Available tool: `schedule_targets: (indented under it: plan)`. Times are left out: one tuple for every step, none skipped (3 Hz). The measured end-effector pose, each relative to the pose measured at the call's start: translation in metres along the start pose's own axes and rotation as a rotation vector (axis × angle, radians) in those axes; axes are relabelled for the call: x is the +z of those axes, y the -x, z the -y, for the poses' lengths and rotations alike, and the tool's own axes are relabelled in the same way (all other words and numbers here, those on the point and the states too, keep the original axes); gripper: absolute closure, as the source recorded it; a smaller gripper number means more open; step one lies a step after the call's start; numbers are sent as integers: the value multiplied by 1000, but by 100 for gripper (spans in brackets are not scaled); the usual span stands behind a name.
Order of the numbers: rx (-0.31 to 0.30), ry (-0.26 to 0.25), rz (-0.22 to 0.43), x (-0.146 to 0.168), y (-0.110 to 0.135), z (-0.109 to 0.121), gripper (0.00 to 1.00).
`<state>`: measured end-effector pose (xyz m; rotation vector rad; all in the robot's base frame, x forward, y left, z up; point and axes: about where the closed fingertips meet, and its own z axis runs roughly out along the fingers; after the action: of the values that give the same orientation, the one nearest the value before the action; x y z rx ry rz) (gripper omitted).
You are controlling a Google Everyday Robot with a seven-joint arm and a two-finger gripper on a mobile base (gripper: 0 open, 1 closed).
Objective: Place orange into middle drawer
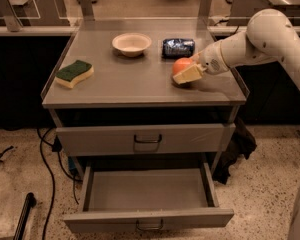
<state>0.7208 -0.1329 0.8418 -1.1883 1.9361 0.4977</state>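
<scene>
- One drawer's open: the middle drawer [147,191], empty, down at 6 o'clock.
- Gripper [182,72] is against the orange, can't tell if it's clamped yet.
- Orange [180,64] sits at the cabinet top's [135,81] 3 o'clock. Looks like the grasp step; next it needs lifting and carrying down toward 7 o'clock.

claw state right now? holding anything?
Claw: at the orange on the cabinet top, right side. Closed; gripping or not: cannot be told.

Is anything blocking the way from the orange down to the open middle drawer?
Nothing visible does. The gripper is at the orange on the tabletop; the drawer below stands open, its inside bare.
</scene>
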Motion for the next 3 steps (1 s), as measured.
schedule_targets:
  plan:
    - [-10,2,3,-7,4,-5,100]
    - [-24,8,14,-22,9,-18,100]
    - [-44,27,35,-45,17,-46,100]
